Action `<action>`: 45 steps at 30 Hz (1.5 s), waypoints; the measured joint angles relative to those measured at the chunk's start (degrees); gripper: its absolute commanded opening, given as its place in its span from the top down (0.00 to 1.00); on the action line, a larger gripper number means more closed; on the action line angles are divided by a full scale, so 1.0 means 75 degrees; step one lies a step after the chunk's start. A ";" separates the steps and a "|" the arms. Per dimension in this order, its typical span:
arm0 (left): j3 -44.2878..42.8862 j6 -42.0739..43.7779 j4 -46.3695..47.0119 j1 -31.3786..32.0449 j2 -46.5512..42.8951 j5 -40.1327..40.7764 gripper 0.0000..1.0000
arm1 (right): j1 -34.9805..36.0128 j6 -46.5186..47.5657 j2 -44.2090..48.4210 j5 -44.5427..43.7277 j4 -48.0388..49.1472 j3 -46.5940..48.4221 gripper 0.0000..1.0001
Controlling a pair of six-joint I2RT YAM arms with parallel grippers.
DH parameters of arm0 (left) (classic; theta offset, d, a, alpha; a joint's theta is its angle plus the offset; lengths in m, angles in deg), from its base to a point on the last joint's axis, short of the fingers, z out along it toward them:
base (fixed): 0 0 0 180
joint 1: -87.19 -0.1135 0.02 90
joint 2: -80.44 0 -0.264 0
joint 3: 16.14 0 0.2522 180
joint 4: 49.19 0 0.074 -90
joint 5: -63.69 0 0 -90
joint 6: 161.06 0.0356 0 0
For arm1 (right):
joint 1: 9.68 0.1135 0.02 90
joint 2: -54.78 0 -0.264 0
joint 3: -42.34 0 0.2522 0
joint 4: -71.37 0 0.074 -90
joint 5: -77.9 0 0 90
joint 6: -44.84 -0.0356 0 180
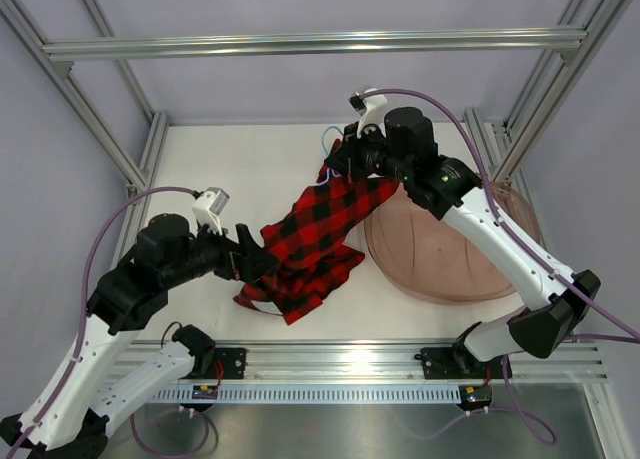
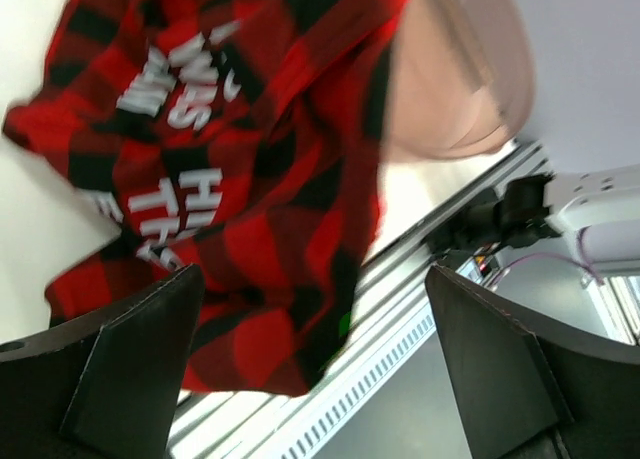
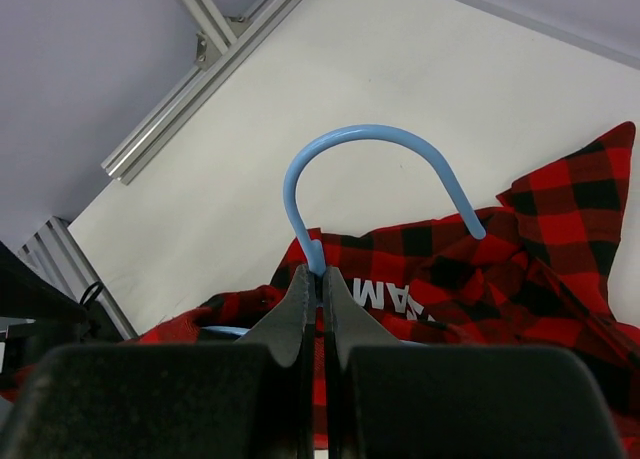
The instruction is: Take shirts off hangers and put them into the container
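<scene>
Right gripper [image 3: 322,279]: jaws pressed together on the neck of the light-blue hanger [image 3: 365,131], just below its hook, which curves up free above the fingertips. Left gripper [image 2: 312,279]: jaws spread wide, clamping nothing, pointed at the lower end of the shirt [image 1: 315,234]. Shirt: red-and-black plaid with white lettering, on the hanger at the rear centre of the table [image 1: 240,169], running down diagonally toward the left arm, its lower part bunched on the tabletop just beside the left fingertips; contact there cannot be told. Container [image 1: 430,264]: translucent pinkish-brown tub on the right side of the table, under the right arm; the shirt lies outside it, along its left rim, no cloth inside.
</scene>
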 measured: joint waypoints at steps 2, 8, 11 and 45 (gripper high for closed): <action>0.0283 0.0000 -0.0114 0.0000 -0.0119 0.0012 0.02 | 0.0003 0.0009 0.0000 -0.0038 -0.0087 0.0114 1.00; 0.0799 -0.0114 -0.0309 0.0000 -0.0539 -0.0003 0.28 | 0.0003 0.0038 0.0015 -0.0242 -0.0289 0.0379 1.00; 0.0804 -0.0169 -0.0326 0.0000 -0.0717 -0.0020 0.46 | 0.0003 0.0050 0.0029 -0.0341 -0.0350 0.0458 1.00; 0.1011 -0.0845 -0.0216 0.0017 -0.3413 0.1632 1.00 | -0.1113 -0.2081 0.1058 -0.3223 -0.1565 0.0187 1.00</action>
